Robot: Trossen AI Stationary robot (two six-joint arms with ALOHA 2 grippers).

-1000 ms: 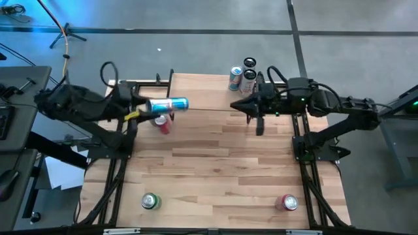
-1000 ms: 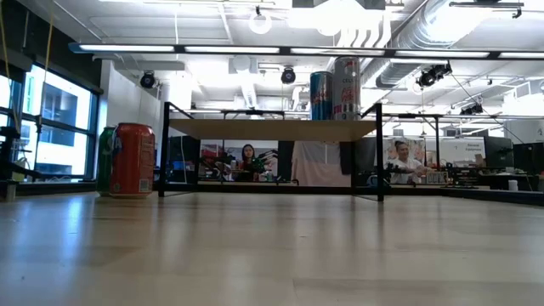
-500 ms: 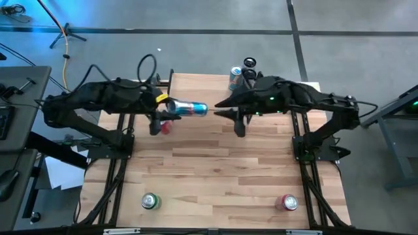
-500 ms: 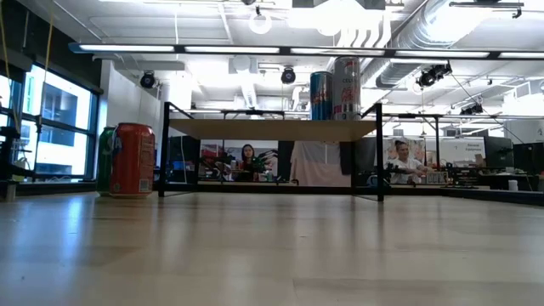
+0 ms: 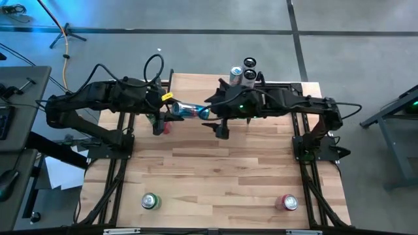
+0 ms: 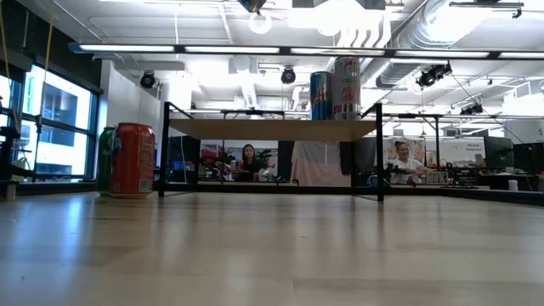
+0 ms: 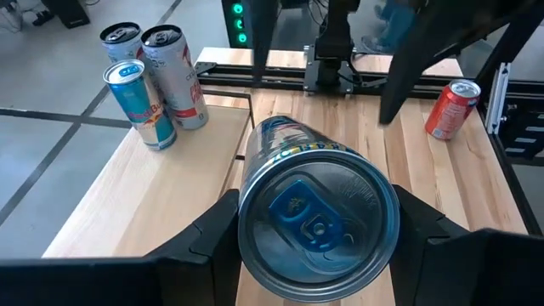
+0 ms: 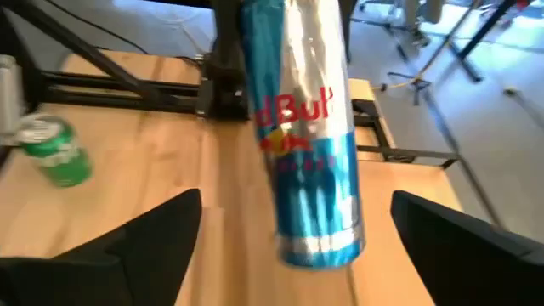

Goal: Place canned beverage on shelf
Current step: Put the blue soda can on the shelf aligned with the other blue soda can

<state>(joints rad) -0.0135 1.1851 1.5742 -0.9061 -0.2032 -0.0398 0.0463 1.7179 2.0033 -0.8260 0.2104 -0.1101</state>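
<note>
A blue and silver beverage can [image 5: 189, 109] lies roughly level in the air over the table's far half, lengthwise from left to right, with my left gripper [image 5: 171, 108] shut on it. My right gripper [image 5: 208, 111] is open. In the right wrist view its fingers [image 8: 161, 242] stand on either side of the can's free bottom end [image 8: 319, 242], apart from it. The shelf [image 5: 196, 88] stands at the table's far edge on black legs, and three cans [image 5: 241, 74] stand upright on its right part. My left gripper pinches the can's round wall near its pull-tab end [image 7: 255, 212] between the two fingers [image 7: 212, 242]. They come level from the table's left and lie along the can. The can is lifted clear, sticking out past the fingertips toward the right arm.
A red can [image 5: 164, 126] with a green one beside it stands on the table below my left gripper, by the shelf's left leg [image 6: 163, 149]. A green can [image 5: 150, 201] and a red can [image 5: 288, 203] stand near the table's near edge. Bare wood lies between.
My left gripper has swung toward the table's middle with the can, which still points at the right arm. My right gripper has moved left from the shelf's cans toward the held can and has opened, its fingers now flanking the can's free end.
</note>
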